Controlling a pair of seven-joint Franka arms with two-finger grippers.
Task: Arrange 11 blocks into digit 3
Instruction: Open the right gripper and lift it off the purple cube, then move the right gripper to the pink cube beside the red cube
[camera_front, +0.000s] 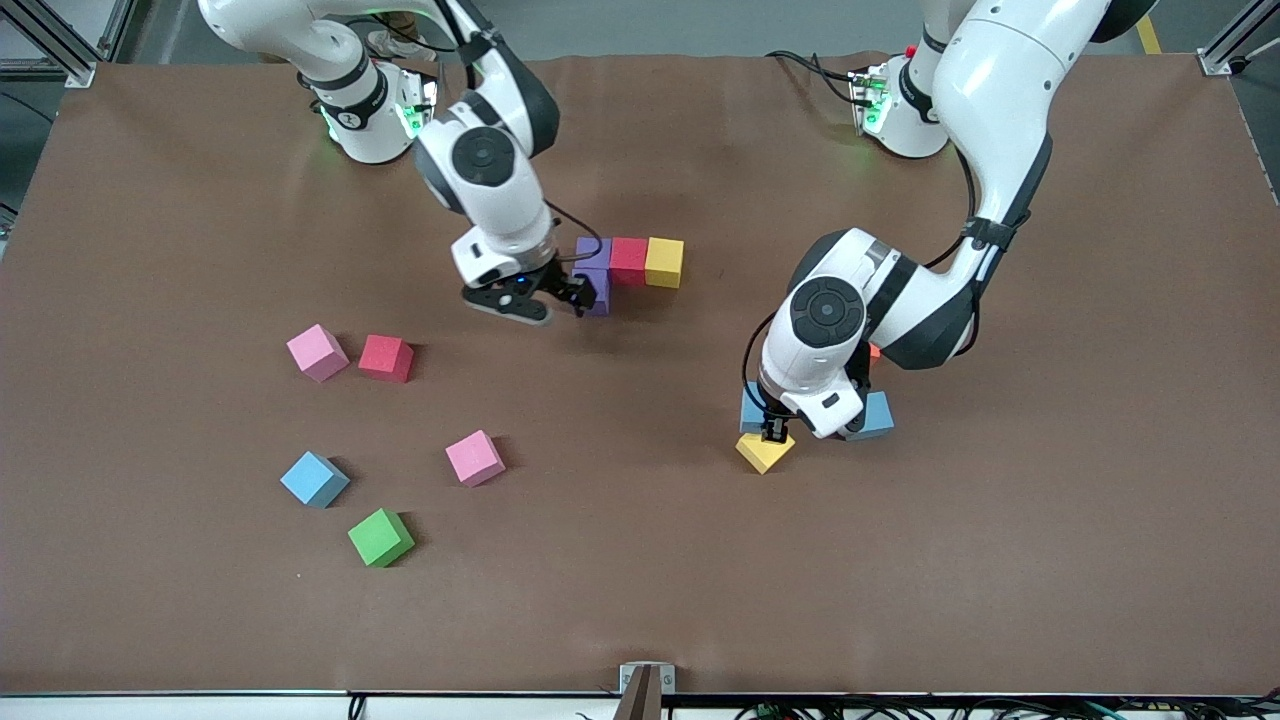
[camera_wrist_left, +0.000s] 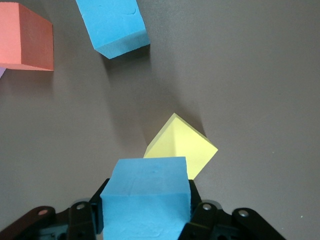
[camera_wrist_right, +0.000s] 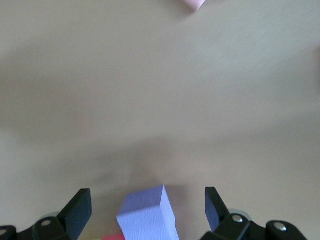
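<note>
Front view: 2 pink blocks (camera_front: 318, 352)

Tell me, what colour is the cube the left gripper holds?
Light blue cube, clearest in the left wrist view.

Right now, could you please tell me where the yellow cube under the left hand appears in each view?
Front: yellow cube under the left hand, toward the left arm's end of the table.
Left wrist: mid-picture, beside the blue cube that hand holds.
Right wrist: not in it; the open right hand straddles a purple cube.
Shared landmark: the held blue cube.
</note>
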